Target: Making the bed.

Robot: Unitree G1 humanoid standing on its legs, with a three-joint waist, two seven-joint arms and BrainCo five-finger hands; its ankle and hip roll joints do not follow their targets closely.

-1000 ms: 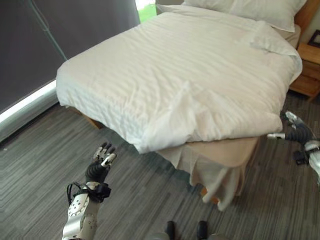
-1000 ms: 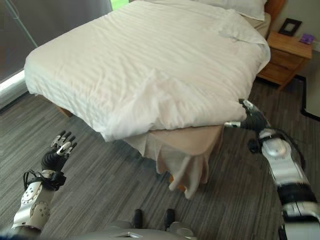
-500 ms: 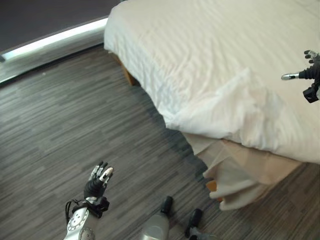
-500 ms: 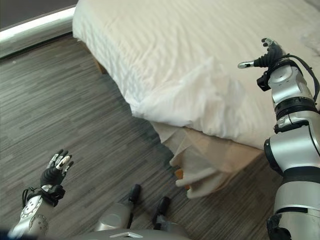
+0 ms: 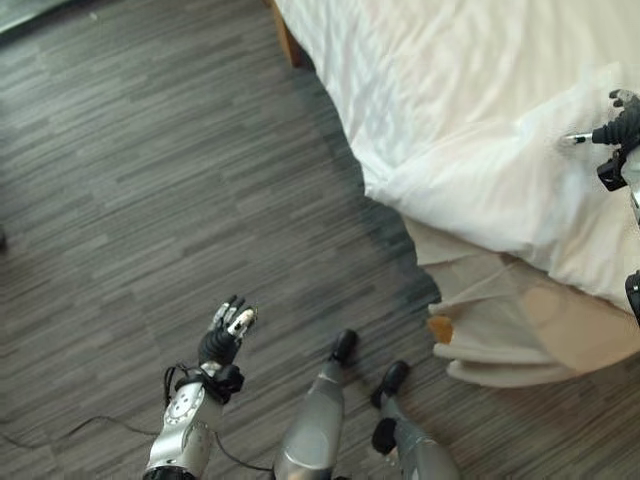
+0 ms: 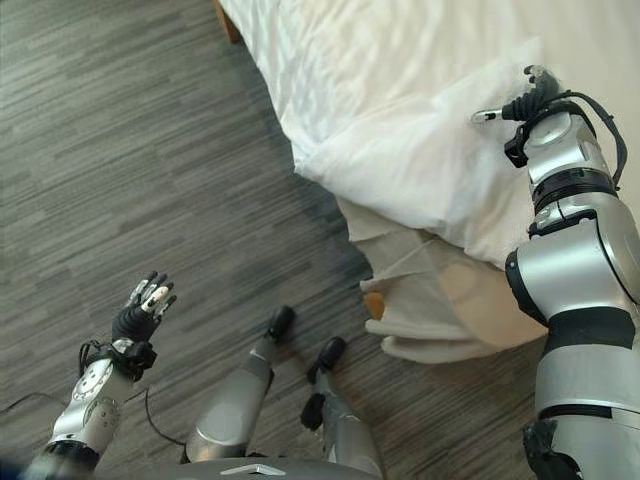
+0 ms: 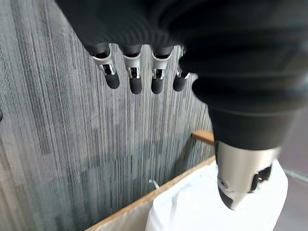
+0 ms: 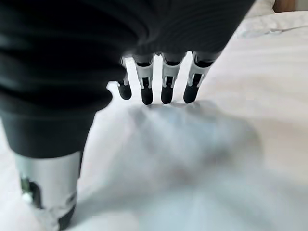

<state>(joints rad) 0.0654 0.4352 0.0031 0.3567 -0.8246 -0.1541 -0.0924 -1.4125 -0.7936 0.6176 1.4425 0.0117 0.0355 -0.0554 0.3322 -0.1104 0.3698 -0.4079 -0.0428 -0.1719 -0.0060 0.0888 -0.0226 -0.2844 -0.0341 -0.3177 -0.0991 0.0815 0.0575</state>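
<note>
1. Left hand (image 5: 226,335) is raised over the grey plank floor (image 5: 150,200), fingers straight and spread, holding nothing; bed well off to its right.
2. Past it, the bed's corner: beige under-sheet (image 5: 500,330) hangs loose below the mattress edge.
3. White duvet (image 5: 470,180) lies w/ a bunched fold at that corner.
4. Right hand (image 6: 527,100) hovers just above the fold, fingers relaxed and apart, thumb out, gripping nothing; can't tell if tips touch the cloth.
</note>
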